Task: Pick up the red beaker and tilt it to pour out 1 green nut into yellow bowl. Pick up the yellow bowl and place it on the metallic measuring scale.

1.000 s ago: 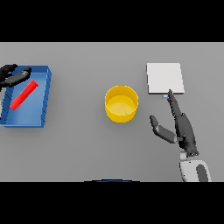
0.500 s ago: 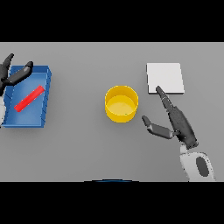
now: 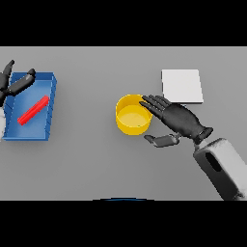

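Grey table (image 3: 96,164), viewed from the head. Item one: yellow bowl (image 3: 132,115), round, upright, standing near the table's middle, its inside showing a plain yellow floor. Item two: right hand (image 3: 176,120), dark, on a white and grey arm entering from the lower right; fingers straight and spread, their tips at the bowl's right rim, thumb stretched out below and just beside the bowl's lower right edge; nothing is clasped, the hand being apart and relaxed. Item three: metallic measuring scale (image 3: 182,86), a flat pale square, lying up and to the right of the bowl, close behind the right hand, apart from the bowl. Item four: blue tray (image 3: 50,103), rectangular, at the table's left side, well apart from the bowl. Item five: red beaker (image 3: 33,110), a slim red piece lying slantwise on the tray's floor. Item six: left hand (image 3: 14,84), dark, at the tray's upper left corner, fingers straight and splayed, holding nothing.
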`<action>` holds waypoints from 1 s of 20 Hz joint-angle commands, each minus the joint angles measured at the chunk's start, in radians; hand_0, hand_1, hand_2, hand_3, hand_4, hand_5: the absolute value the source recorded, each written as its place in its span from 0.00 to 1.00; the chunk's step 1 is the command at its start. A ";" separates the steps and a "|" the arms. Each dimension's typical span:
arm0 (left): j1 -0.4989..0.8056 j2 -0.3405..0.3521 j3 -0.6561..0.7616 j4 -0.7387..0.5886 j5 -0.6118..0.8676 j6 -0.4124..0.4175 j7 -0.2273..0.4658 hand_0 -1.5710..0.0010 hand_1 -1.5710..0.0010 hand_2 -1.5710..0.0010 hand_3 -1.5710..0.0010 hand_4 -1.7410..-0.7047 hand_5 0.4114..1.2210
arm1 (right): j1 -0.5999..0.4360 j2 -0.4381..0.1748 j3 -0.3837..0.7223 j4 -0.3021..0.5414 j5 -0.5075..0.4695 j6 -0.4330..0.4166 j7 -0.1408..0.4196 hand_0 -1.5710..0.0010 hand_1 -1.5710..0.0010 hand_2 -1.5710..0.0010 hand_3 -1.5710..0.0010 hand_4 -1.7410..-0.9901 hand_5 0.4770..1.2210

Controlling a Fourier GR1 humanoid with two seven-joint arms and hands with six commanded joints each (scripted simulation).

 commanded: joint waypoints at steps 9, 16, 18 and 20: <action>0.005 0.013 0.012 0.010 0.012 -0.019 -0.020 1.00 1.00 1.00 1.00 0.90 0.35 | -0.212 0.025 0.159 0.215 0.116 0.108 -0.075 1.00 1.00 1.00 1.00 0.78 0.23; 0.018 0.014 0.005 0.001 0.008 -0.025 -0.027 1.00 1.00 1.00 1.00 0.91 0.36 | -0.324 0.050 0.235 0.333 0.161 0.206 -0.072 1.00 1.00 1.00 1.00 0.75 0.27; 0.009 0.021 0.010 0.009 0.010 -0.031 -0.023 1.00 1.00 1.00 1.00 0.91 0.36 | -0.345 0.063 0.247 0.385 0.169 0.211 -0.074 1.00 1.00 1.00 1.00 0.75 0.26; 0.005 0.023 0.007 0.023 -0.002 -0.028 -0.025 1.00 1.00 1.00 1.00 0.91 0.36 | -0.344 0.067 0.260 0.409 0.175 0.209 -0.089 1.00 1.00 1.00 0.99 0.74 0.28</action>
